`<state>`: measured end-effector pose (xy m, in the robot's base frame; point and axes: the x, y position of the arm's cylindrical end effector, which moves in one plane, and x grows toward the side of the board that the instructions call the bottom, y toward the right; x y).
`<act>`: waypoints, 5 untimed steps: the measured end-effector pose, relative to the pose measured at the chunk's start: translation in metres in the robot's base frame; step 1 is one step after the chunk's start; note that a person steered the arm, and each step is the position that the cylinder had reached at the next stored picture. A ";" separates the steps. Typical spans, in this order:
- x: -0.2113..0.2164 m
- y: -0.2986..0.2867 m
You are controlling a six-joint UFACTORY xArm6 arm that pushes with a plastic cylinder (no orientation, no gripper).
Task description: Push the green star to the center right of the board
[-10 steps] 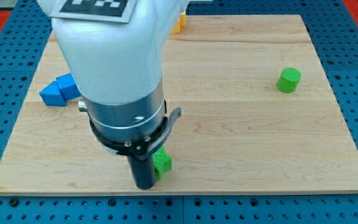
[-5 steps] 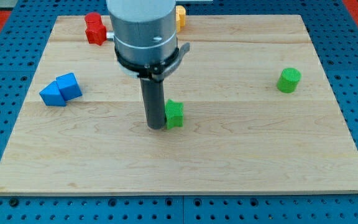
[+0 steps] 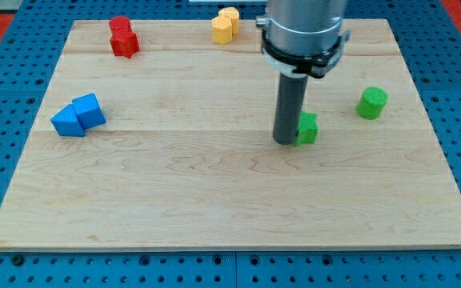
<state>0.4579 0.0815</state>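
The green star [image 3: 306,129] lies on the wooden board [image 3: 214,192], right of the middle, partly hidden by my rod. My tip [image 3: 285,141] rests on the board touching the star's left side. A green cylinder [image 3: 371,103] stands further to the view's right, a short gap from the star.
Two blue blocks [image 3: 78,115] sit together at the view's left. Red blocks [image 3: 122,36] stand at the top left. Yellow blocks [image 3: 226,24] stand at the top middle. The arm's grey body [image 3: 304,28] hangs over the top of the board.
My tip and the green star have moved together from the bottom middle of the board up and to the right. The other blocks have not moved.
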 end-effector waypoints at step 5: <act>-0.029 0.077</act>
